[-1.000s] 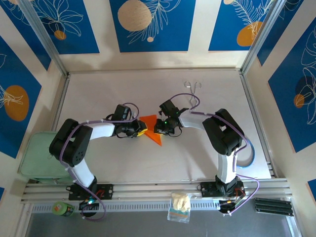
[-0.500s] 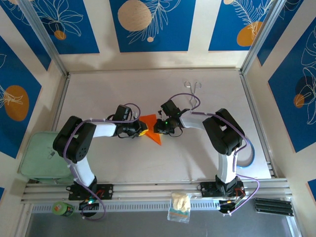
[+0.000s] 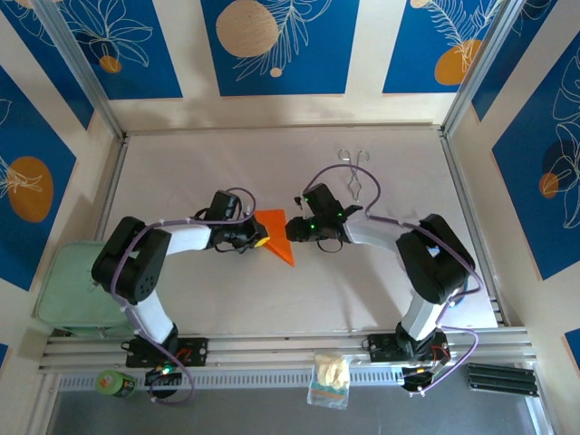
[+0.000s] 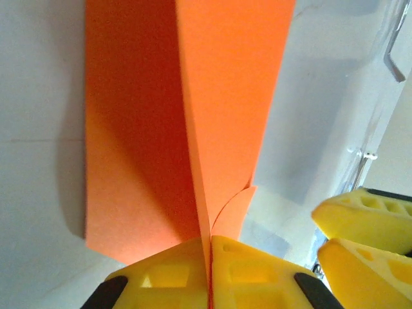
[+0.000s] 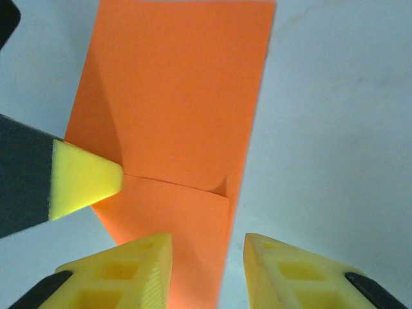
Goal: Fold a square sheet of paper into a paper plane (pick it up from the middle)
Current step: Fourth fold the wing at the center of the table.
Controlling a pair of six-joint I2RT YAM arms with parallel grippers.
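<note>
Two pincers on one job, meeting mid-table [image 3: 208,299] in the top view. My left pincer [image 3: 260,239] is clamped on the square sheet of paper [image 3: 277,237], and my right pincer [image 3: 292,227] sits just beside the sheet's right edge.

Left wrist view: left pincer [image 4: 210,251] has both yellow pads pressed together with the paper's edge pinched between them. The sheet [image 4: 148,129] is folded. One flap lies flat on the table to the left, in shadow. The other rises from the crease that runs straight into the pinch. A small curled corner sticks out just right of the pads. My right fingers [image 4: 364,212] show at lower right, close to the sheet, not touching it from this angle.

Right wrist view: right pincer [image 5: 207,257] is released, pads spread apart. The near end of the paper [image 5: 180,96] lies in the gap, closer to the left pad. Can't tell whether either pad touches it. A crease line crosses the sheet partway up. My left fingertip [image 5: 87,183] presses in from the left at that crease.

Metal tongs [image 3: 355,169] lie near the table's far edge, well apart from the paper.
</note>
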